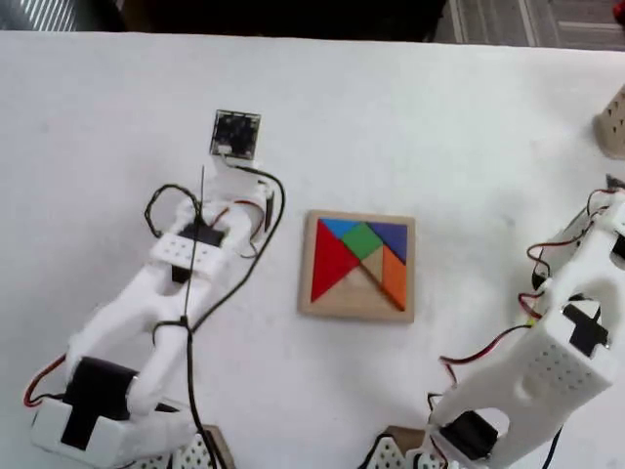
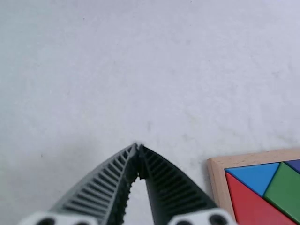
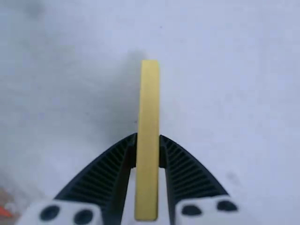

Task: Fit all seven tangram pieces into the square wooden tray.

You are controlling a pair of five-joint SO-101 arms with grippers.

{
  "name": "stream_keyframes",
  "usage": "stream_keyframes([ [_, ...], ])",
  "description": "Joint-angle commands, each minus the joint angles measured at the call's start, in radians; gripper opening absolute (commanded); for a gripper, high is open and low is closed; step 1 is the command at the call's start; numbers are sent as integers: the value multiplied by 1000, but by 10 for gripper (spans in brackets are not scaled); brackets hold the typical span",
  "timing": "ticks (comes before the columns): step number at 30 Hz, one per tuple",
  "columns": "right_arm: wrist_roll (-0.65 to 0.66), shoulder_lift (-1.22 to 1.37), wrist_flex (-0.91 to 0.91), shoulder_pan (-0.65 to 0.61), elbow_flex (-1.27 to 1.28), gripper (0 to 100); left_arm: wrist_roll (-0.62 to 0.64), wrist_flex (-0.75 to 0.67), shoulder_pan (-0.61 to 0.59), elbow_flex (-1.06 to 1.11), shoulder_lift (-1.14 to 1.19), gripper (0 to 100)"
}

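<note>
1. Desk [image 1: 439,117]: white, and it carries everything.
2. Left arm [image 1: 156,303]: runs from the near-left corner up toward the middle and ends left of the tray, near it but apart. Right arm [image 1: 557,362]: at the right edge, well apart from the tray.
3. Tray [image 1: 357,313]: square, wood, flat at desk centre between the arms. One corner [image 2: 215,178] shows in the left wrist view.
4. Pieces in the tray:
   - Red triangle [image 1: 332,264] is the biggest and sits along the left side.
   - Orange piece [image 1: 395,278] sits on the right side.
   - Blue triangle [image 1: 339,228] is top left.
   - Green piece [image 1: 363,239] is top middle, touching blue and red.
   - Dark blue triangle [image 1: 393,236] is top right.
   - Tan patch at bottom centre: can't tell whether it's a piece or bare tray floor.
5. Yellow piece [image 3: 150,93]: not in the tray. It's held on edge in the right end effector, sticking out past the fingertips, with bare desk behind it.
6. Right end effector [image 3: 147,138]: clamped on the yellow piece, one finger on each flat face.
7. Left end effector [image 2: 138,147]: fingertips together, nothing between them. It's over bare desk just beside the tray corner, not touching it.
</note>
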Motion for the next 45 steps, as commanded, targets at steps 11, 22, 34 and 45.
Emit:
stream_keyframes([
  [11, 51, -602, 47, -470, 377, 18, -12, -2, 4, -63, -12, 24],
  [22, 422, -598, -54, -877, 460, 18, -12, 0, -62, -63, -12, 24],
  [34, 773, -337, -211, -1023, 460, 18, -12, -3, -65, -66, -7, 24],
  [45, 804, -306, -211, -1015, 468, 169, -14, -6, -61, -68, -7, 24],
])
